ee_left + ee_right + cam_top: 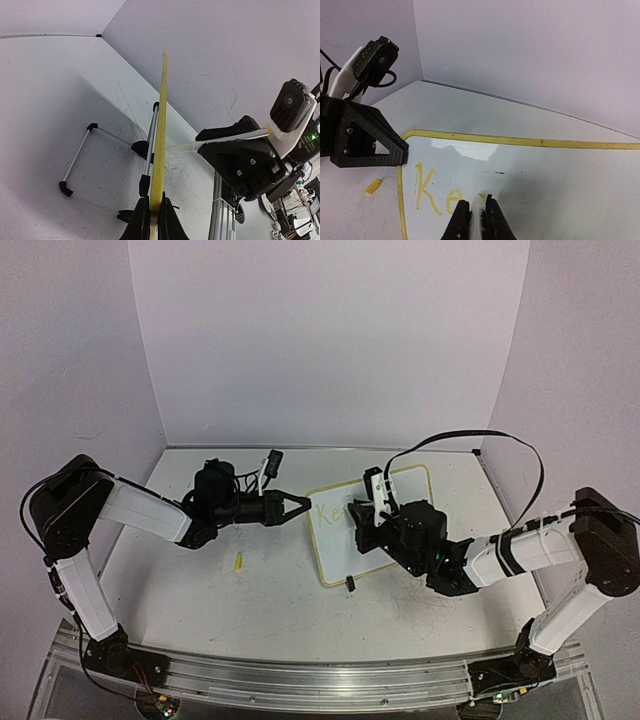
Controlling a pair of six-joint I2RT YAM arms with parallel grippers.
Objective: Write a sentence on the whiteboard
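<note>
The right gripper [476,214] has its fingers pressed onto a white marker [479,204], pinching it near the tip. The tip is at the face of the whiteboard [560,190], in its upper left part, just after the last stroke written there. The marker hides the exact contact, though the left wrist view shows the tip meeting the board. The left gripper [151,212] has its fingers [140,222] closed tight on the whiteboard's left edge, clamping the pale yellow-green rim [161,125] so the board is steadied while it is written on. The board stands propped up between the two arms on the table [250,610], tilted toward the right arm. Of the sentence [432,192], only a "K" and an "e" can be read, close to the board's left rim, with perhaps the start of another letter half hidden behind the marker. The rest of the board's face is bare apart from a glare patch. I judge the task barely begun: the first word is unfinished and the remaining words are unwritten. A small yellow piece [239,561], possibly the cap, lies on the table off the board's left rim.
</note>
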